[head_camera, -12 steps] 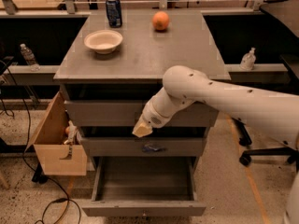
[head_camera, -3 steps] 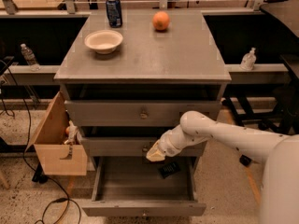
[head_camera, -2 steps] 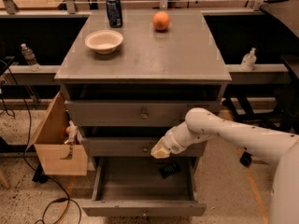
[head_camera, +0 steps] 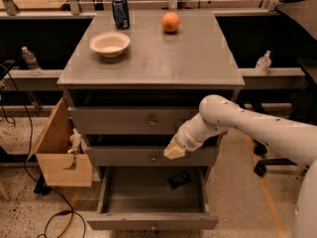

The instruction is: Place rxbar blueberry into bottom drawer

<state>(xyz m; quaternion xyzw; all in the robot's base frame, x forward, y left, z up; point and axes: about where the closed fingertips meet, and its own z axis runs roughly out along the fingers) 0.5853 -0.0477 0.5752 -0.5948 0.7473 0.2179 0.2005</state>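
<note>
Bottom drawer (head_camera: 148, 221) pulled open, lower centre; rxbar (head_camera: 179, 179) lies at its right rear. Gripper (head_camera: 174, 150) just above, mid-frame; opening cannot be told.

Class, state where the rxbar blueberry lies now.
In the camera view, the rxbar blueberry lies in the open bottom drawer, back right, just below the end effector at the middle drawer.

Looks like a robotics lab: speckled floor (head_camera: 20, 148), loose cable (head_camera: 54, 217), office chair base (head_camera: 265, 165), grey drawer cabinet (head_camera: 153, 58), and the gripper (head_camera: 174, 151) hangs before its middle drawer (head_camera: 124, 156).
</note>
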